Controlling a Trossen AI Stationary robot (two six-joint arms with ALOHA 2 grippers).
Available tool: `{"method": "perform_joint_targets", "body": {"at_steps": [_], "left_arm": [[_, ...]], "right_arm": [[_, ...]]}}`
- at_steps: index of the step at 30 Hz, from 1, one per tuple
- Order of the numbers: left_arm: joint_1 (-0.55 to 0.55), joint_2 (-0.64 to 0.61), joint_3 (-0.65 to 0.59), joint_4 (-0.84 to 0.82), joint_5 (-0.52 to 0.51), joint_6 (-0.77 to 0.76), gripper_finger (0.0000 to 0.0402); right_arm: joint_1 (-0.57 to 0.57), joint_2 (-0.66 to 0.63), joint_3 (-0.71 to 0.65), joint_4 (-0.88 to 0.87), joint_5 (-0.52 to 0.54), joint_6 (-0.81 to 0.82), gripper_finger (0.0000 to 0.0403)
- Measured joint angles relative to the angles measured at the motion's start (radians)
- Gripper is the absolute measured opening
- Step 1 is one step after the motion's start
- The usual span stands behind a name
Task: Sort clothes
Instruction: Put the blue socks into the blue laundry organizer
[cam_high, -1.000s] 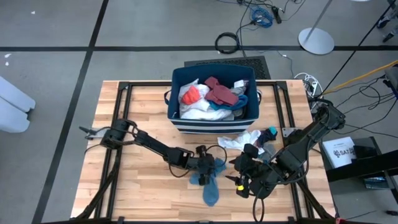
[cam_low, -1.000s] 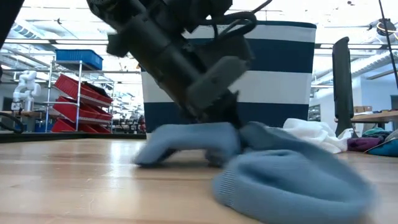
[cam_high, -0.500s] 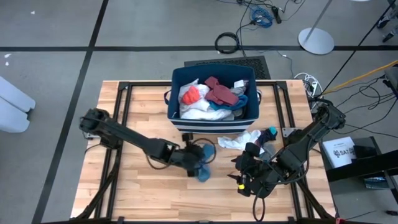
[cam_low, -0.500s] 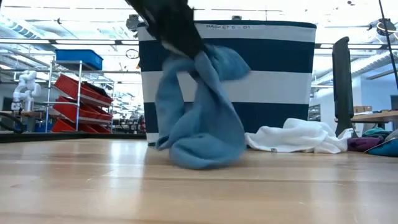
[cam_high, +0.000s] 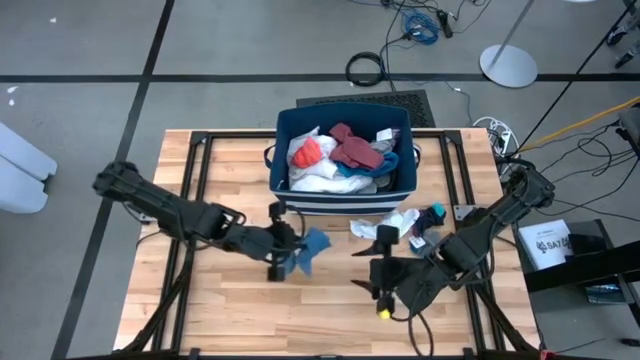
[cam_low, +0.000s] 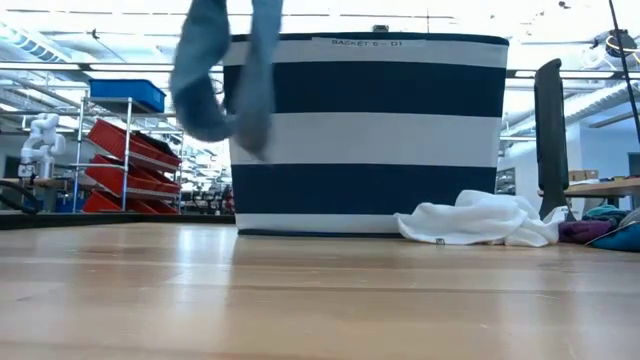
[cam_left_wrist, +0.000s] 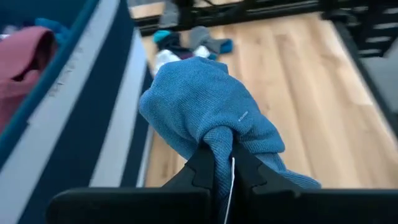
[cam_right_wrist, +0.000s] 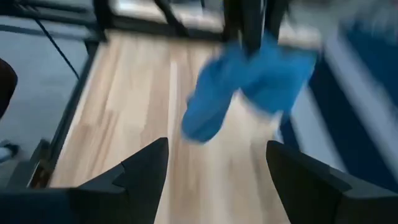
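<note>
My left gripper (cam_high: 290, 252) is shut on a blue sock (cam_high: 312, 244) in front of the navy striped bin (cam_high: 330, 205), above the table. The sock also shows in the low view (cam_low: 225, 80) and the left wrist view (cam_left_wrist: 205, 106). My right gripper (cam_high: 372, 268) is open and empty, a little to the sock's right; in its own view (cam_right_wrist: 214, 168) it faces the sock (cam_right_wrist: 249, 87). The bin holds white, maroon and orange-red clothes (cam_high: 335, 150). A white garment (cam_high: 385, 225) lies on the table against the bin's front. My left gripper pinches a bunched fold of the blue sock (cam_left_wrist: 219, 146) between its two fingers, coming from the table's left. The sock is lifted clear of the table. It hangs in slack folds below the fingers (cam_low: 215, 100).
Small teal and dark socks (cam_high: 430, 218) lie to the right of the white garment, near the right arm. The bin's front wall (cam_low: 400, 130) stands close behind the sock. Bare wood (cam_high: 230, 300) lies at the near left.
My left gripper has risen and gone toward the table's left edge with the blue sock. The sock lay spread on the table, then was drawn up, and now hangs clear. My right gripper has shifted a little toward the table's left.
</note>
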Motion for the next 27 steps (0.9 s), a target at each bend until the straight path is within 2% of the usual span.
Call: {"method": "perform_joint_targets", "body": {"at_steps": [6, 10, 18, 23, 27], "left_arm": [[-0.002, -0.039, 0.000, -0.008, 0.139, 0.026, 0.0017], [-0.002, -0.037, 0.000, -0.004, 0.183, 0.050, 0.0017], [-0.001, -0.037, 0.000, 0.001, 0.210, 0.077, 0.0017], [0.001, -0.037, 0.000, 0.000, 0.219, 0.090, 0.0017], [0.002, -0.037, 0.000, 0.000, 0.219, 0.121, 0.0017]], "right_arm": [[-0.057, 0.040, 0.000, 0.348, 0.008, -0.479, 0.0258], [-0.114, 0.096, 0.000, 0.465, -0.042, -0.631, 0.0258], [-0.193, 0.155, 0.000, 0.485, -0.073, -0.625, 0.0258], [-0.214, 0.161, 0.000, 0.465, -0.141, -0.577, 0.0258], [-0.215, 0.161, 0.000, 0.412, -0.146, -0.527, 0.0257]]}}
